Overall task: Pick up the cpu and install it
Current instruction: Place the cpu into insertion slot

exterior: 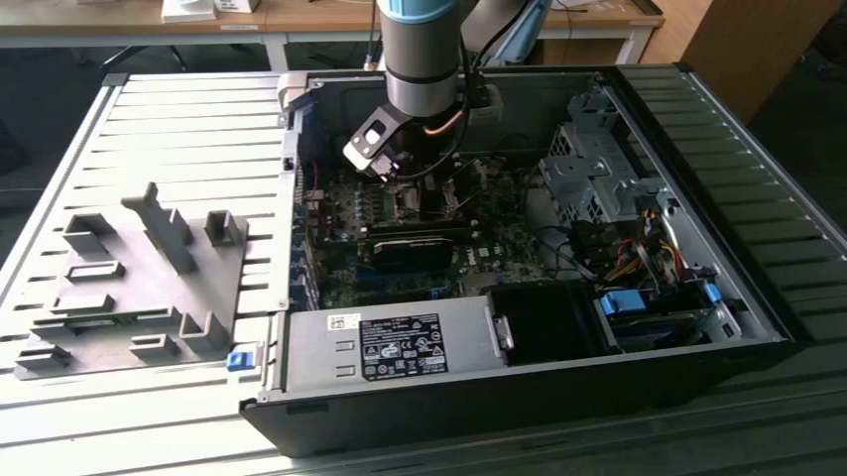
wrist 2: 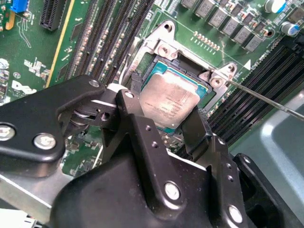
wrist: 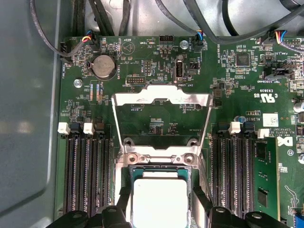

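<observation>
Your gripper [wrist 2: 167, 108] is standing directly over the cpu [wrist 2: 171, 97], and its jaws are open, one on each side of the chip, not gripping it. The cpu is therefore lying squarely between the jaws, not off to any side. It is near square (so no long axis is worth noting), its silver top is facing up, and it is sitting flat. It is lying within the opening of the socket [wrist 2: 164, 50] on the motherboard [wrist: 266, 156]. Whether it is fully down on its seat, I cannot tell.

Close around, the load plate [wrist: 161, 97] is standing swung open, away from the chip, so it is not covering the opening. The thin lever [wrist 2: 266, 97] is running out past one corner of the socket, apart from the jaws. Memory slots [wrist: 88, 175] are flanking the socket on both sides, just beside the jaws but seemingly not touching them.

Farther off, a coin cell [wrist: 103, 66] and bundled cables [wrist: 118, 19] are lying beyond the load plate, well apart. In the exterior view the arm is reaching down into the open computer case [exterior: 596, 397]. Grey fixture blocks [exterior: 146, 278] are sitting on the table [exterior: 173, 119] to the exterior view's left, well apart from the work.
</observation>
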Available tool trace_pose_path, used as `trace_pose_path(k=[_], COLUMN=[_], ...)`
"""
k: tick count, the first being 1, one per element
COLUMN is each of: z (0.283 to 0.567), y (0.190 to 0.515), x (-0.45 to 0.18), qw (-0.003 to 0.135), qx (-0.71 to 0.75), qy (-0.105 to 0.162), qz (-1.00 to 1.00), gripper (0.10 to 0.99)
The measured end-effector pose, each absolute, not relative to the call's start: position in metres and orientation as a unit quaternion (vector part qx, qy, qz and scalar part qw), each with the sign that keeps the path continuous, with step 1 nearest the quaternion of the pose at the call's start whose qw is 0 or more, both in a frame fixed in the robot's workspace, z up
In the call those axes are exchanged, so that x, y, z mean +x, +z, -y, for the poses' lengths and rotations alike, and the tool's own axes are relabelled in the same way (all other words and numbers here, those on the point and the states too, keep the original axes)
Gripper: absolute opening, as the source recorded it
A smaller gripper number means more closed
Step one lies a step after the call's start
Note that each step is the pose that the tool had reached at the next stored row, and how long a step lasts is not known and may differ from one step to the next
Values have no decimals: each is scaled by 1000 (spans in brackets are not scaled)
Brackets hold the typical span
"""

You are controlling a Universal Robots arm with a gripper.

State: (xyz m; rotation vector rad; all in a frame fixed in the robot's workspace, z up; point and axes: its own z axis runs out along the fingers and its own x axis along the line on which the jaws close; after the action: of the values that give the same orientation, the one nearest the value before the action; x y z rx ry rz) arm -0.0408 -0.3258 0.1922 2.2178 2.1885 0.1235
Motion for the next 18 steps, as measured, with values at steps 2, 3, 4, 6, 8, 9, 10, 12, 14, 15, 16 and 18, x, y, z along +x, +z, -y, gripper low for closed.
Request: trace_pose_path(k=[2, 3, 4, 6, 8, 9, 10, 12, 14, 15, 16, 18], z=[326, 326, 326, 326, 327, 328, 328, 329, 329, 329, 329, 326], y=[192, 193, 193, 193, 193, 193, 193, 193, 193, 193, 193, 193], x=[-41, -41, -41, -41, -41, -41, -40, -40, -40, -40, -40, -40], qw=[12, 12, 12, 12, 12, 12, 12, 12, 12, 12, 11, 10], qx=[711, 711, 711, 711, 712, 712, 712, 713, 714, 714, 714, 715], qy=[40, 39, 40, 40, 40, 40, 40, 40, 40, 40, 40, 42], qz=[-702, -702, -702, -702, -701, -701, -701, -700, -699, -699, -699, -698], gripper=[612, 612, 612, 612, 612, 612, 612, 612, 612, 612, 612, 612])
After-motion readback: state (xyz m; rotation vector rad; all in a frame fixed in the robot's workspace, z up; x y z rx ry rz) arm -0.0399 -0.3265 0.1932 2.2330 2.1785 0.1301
